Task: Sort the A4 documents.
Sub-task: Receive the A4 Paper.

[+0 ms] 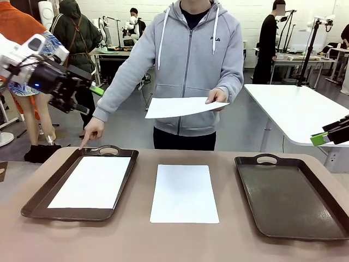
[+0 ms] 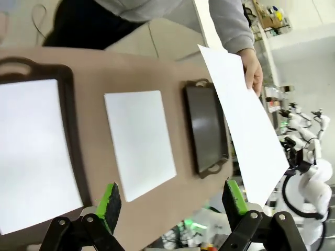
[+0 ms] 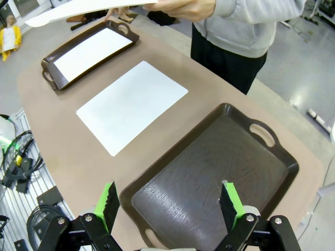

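Three sheets are accounted for: one in a tray, one on the bare worktop (image 1: 136, 240), one in the person's grip.

1. Left gripper (image 1: 90, 100): raised at the left, clear of everything on the worktop. The front view leaves its opening unclear. Its own wrist view settles it: the green pads (image 2: 111, 201) stand wide apart, so the jaws are apart with nothing between them.
2. Left tray (image 1: 56, 183): holds the first sheet (image 1: 90, 183) flat on its floor, with dark rim showing all round.
3. Pointing hand (image 1: 92, 131): the front view shows its index finger down at the left tray's far-left corner, beside the handle. Contact cannot be judged.
4. Middle sheet (image 1: 184, 194): flat on the worktop between the two trays, touching neither.
5. Holding hand (image 1: 217, 98): grips the third sheet (image 1: 180, 106) at one edge, roughly level, well above the middle sheet.
6. Right tray (image 3: 209, 172): the right wrist view looks down into it and shows a bare, grained floor with a handle at each end. The front view gives the far handle.
7. Right gripper (image 1: 327, 134): at the right edge of the front view, above the tray's far side. Its wrist view shows the jaws apart and empty, over the tray.
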Robot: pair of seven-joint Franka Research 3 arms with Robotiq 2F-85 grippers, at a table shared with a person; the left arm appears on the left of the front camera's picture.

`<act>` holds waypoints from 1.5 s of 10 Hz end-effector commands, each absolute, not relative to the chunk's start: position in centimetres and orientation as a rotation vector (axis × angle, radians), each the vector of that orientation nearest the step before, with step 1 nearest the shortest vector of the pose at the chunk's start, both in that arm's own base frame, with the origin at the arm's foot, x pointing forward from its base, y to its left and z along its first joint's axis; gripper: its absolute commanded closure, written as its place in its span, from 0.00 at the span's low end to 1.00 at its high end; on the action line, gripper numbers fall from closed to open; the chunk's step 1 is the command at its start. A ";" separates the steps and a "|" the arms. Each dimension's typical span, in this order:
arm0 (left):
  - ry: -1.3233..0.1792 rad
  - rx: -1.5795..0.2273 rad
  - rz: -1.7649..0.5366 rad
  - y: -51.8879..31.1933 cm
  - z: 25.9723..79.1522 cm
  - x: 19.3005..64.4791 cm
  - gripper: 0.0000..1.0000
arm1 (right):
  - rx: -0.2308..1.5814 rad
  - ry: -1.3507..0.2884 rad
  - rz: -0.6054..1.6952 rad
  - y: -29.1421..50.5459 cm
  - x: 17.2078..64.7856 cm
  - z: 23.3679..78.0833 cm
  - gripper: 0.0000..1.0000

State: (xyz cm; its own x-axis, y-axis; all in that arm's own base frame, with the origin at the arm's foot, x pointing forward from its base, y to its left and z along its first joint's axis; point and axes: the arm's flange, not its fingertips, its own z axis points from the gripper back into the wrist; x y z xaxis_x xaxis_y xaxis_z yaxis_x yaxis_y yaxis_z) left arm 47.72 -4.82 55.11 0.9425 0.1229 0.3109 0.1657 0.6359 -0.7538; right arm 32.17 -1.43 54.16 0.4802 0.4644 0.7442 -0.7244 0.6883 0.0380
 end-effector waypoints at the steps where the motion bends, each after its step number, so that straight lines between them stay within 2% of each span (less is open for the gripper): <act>1: -0.239 -1.001 0.059 -6.3 53.6 51.9 0.00 | 0.389 -0.777 0.748 -1.4 32.4 53.9 0.00; 5: -0.133 -1.223 0.097 -9.3 51.6 53.7 0.00 | 0.389 -0.777 0.748 -1.4 32.4 53.9 0.00; 6: -0.068 -1.276 0.092 -10.1 51.1 54.0 0.00 | 0.389 -0.777 0.748 -1.4 32.4 53.9 0.00; 11: 0.083 -1.370 0.086 -14.8 49.1 55.3 0.00 | 0.389 -0.777 0.748 -1.4 32.4 53.9 0.00; 15: 0.047 -1.399 0.069 -17.9 49.1 56.1 0.00 | 0.389 -0.777 0.748 -1.4 32.4 53.9 0.00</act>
